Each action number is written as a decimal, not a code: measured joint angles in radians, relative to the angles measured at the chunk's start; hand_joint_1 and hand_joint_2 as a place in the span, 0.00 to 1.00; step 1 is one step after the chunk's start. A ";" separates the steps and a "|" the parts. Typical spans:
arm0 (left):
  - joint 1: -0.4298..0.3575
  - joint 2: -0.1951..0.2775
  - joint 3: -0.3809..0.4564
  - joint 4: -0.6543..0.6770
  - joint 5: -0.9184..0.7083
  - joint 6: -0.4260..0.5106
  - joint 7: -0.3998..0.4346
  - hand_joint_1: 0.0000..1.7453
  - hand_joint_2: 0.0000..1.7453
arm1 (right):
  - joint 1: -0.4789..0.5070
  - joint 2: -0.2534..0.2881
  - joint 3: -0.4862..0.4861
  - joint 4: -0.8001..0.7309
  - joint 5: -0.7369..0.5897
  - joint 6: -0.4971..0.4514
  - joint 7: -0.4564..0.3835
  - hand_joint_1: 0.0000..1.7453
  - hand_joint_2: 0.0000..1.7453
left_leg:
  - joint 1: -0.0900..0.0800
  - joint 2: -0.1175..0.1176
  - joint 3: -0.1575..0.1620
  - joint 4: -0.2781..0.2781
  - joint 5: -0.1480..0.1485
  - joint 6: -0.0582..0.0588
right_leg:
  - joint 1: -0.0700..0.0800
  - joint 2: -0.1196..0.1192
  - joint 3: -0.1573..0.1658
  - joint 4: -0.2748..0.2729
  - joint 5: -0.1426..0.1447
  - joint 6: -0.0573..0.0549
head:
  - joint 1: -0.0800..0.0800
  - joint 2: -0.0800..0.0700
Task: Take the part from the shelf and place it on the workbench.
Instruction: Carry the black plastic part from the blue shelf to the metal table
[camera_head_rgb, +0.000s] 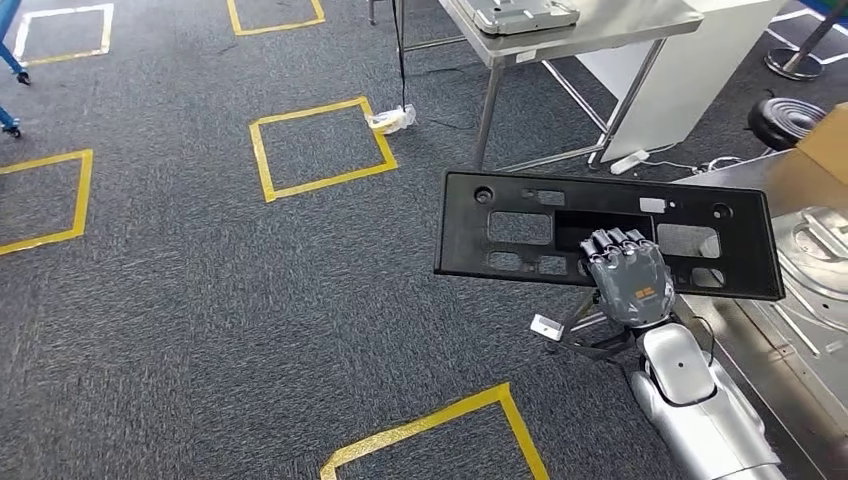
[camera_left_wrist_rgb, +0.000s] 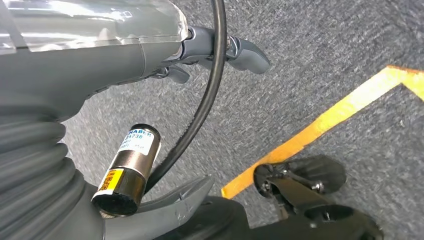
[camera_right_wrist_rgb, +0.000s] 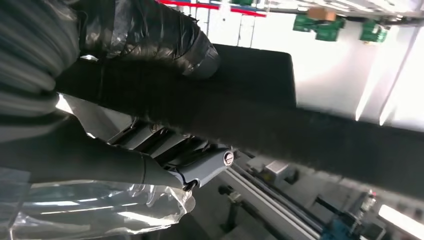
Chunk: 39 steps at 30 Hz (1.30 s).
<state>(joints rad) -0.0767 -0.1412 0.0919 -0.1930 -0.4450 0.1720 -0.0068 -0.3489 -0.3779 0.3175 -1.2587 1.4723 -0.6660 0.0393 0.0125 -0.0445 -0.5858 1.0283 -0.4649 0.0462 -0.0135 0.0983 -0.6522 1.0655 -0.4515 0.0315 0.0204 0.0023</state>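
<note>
- The part (camera_head_rgb: 520, 226), a long flat black plastic panel with rectangular cut-outs, is held tilted in the air above the grey carpet floor (camera_head_rgb: 200, 300), on the right of the scene.
- The right hand (camera_head_rgb: 628, 275) grips the part at its near long edge, right of the middle; its fingers curl over the top face and into one cut-out.
- In the right wrist view the part (camera_right_wrist_rgb: 280, 120) runs as a dark band across the right hand (camera_right_wrist_rgb: 150, 150), thumb on one face and fingers on the other.
- The part's right end hangs over the near left corner of a metal tabltop (camera_head_rgb: 790, 330) carrying stamped sheet-metal pieces; I cannot tell if it touches.
- A cardboard box (camera_head_rgb: 825, 145) stands at the far right; its contents are hidden.
- A far tabletop (camera_head_rgb: 560, 35) carries a grey tray (camera_head_rgb: 522, 14).
- The left hand (camera_left_wrist_rgb: 220, 52) hangs over the floor holding nothing, its fingers loosely apart.
- Yellow tape squares (camera_head_rgb: 320, 145) mark the floor.
</note>
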 joint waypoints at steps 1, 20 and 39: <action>0.002 -0.001 0.000 0.000 0.000 0.001 0.000 0.00 1.00 | 0.003 -0.004 -0.006 -0.004 0.000 0.000 0.001 0.99 1.00 | 0.000 0.015 0.002 -0.005 0.002 0.006 | 0.001 -0.039 -0.021 0.045 -0.026 0.003 | 0.001 0.000; 0.007 0.002 0.004 0.000 -0.006 0.001 0.002 0.00 1.00 | 0.027 -0.013 -0.036 -0.028 0.000 0.000 0.004 0.99 1.00 | -0.002 0.053 -0.101 0.266 -0.151 -0.037 | 0.002 -0.059 0.044 -0.056 0.025 -0.043 | -0.001 0.000; -0.001 0.002 0.006 0.000 -0.012 -0.007 0.003 0.00 1.00 | 0.027 -0.014 -0.063 -0.018 -0.009 0.002 -0.003 0.99 1.00 | -0.004 0.122 0.020 -0.014 -0.006 0.003 | -0.014 -0.132 -0.036 0.084 -0.010 0.026 | 0.003 0.000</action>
<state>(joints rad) -0.0778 -0.1394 0.0978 -0.1934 -0.4572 0.1649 -0.0040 -0.3216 -0.3915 0.2549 -1.2770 1.4632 -0.6638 0.0367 0.0090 0.0772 -0.5656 1.0147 -0.4712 0.0493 -0.0279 -0.0333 -0.6882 1.1497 -0.4618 0.0572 0.0230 0.0023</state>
